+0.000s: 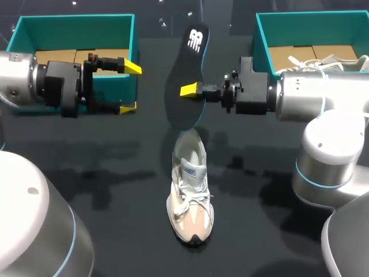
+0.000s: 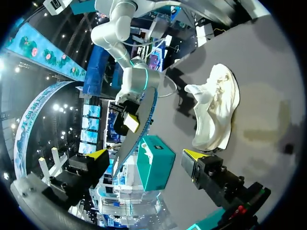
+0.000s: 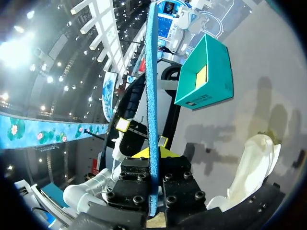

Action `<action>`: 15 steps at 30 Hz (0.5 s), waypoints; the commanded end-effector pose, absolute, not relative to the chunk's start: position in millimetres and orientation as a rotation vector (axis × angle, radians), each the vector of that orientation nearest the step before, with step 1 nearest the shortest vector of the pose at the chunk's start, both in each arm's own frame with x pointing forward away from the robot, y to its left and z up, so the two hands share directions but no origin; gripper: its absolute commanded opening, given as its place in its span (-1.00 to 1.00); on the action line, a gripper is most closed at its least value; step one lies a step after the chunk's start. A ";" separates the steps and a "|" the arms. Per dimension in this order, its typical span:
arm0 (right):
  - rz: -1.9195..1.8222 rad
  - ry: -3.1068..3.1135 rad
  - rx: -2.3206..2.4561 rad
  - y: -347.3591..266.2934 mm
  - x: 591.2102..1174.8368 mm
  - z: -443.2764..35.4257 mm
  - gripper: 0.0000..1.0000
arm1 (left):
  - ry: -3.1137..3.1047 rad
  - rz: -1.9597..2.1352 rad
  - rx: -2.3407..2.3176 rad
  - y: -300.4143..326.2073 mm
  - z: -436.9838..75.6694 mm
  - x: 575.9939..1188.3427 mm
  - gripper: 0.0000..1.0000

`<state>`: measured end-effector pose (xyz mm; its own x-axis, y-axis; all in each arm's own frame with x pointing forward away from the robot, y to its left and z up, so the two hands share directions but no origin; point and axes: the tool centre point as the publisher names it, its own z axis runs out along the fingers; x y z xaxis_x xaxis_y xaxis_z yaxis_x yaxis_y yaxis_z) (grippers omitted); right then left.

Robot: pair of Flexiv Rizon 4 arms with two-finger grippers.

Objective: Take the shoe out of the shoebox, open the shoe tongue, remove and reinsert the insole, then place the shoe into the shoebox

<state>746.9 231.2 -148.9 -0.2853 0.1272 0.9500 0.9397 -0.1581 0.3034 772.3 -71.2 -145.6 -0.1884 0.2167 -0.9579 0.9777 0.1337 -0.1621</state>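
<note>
A dark insole (image 1: 185,81) with a white logo hangs upright over the table's middle, with my right gripper (image 1: 190,90) shut on its edge. In the right wrist view the insole (image 3: 152,86) shows edge-on as a blue strip clamped in that gripper (image 3: 152,154). A beige and white shoe (image 1: 190,193) stands on the table just below the insole, toe toward the front edge. My left gripper (image 1: 130,88) stands open and holds nothing, left of the insole and in front of the left shoebox (image 1: 75,26). From the left wrist the insole (image 2: 142,117) is ahead of the open gripper (image 2: 146,157) and the shoe (image 2: 216,110) lies to one side.
A second teal shoebox (image 1: 262,34) stands at the back right, with another pale shoe (image 1: 331,60) inside and my right arm in front of it. The table is black and glossy.
</note>
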 end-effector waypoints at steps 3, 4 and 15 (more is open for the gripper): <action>-1.622 -1.469 -1.226 224.9 743.0 -150.6 -1.00 | 2.039 -1.184 1.054 -48.2 -139.4 761.4 1.00; -1.636 -1.480 -1.219 225.5 744.8 -151.2 -1.00 | 2.096 -1.197 1.058 -46.4 -141.1 758.3 1.00; -1.664 -1.508 -1.198 226.1 746.5 -152.9 -1.00 | 2.136 -1.230 1.092 -41.5 -140.8 749.9 1.00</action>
<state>746.0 222.5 -153.3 -0.4248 0.1368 0.8949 0.8767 -0.1845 0.4443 746.0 -40.9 -146.0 -0.5864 0.3425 -0.7341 0.8092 0.2900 -0.5110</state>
